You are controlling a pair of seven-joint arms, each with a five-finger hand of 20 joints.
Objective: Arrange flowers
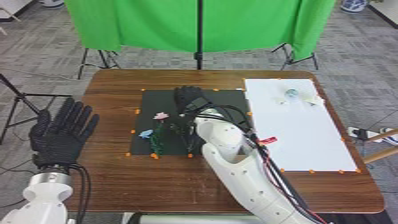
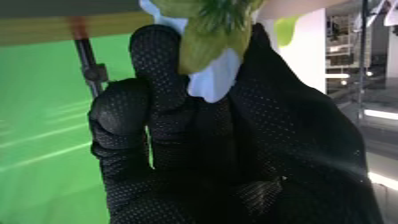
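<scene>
My left hand [image 1: 64, 132] is beside the table's left edge with its fingers straight. Over the far part of the dark mat [image 1: 160, 102] is my right hand [image 1: 189, 96]. A pink flower [image 1: 161, 116] and a blue flower [image 1: 147, 134] lie on the mat to its left, their green stems toward the near edge. In the right wrist view my right hand [image 2: 209, 135] has its fingers and thumb around a flower [image 2: 204, 47] with yellow-green and white petals; its stem is hidden. Dark stems [image 1: 182, 129] lie beside the right forearm.
On the right of the table [image 1: 111, 185] is a white board [image 1: 298, 135]. A pale, partly clear object [image 1: 291, 93] and small white pieces [image 1: 313, 100] are near its far end. A green cloth [image 1: 151, 25] hangs behind the table.
</scene>
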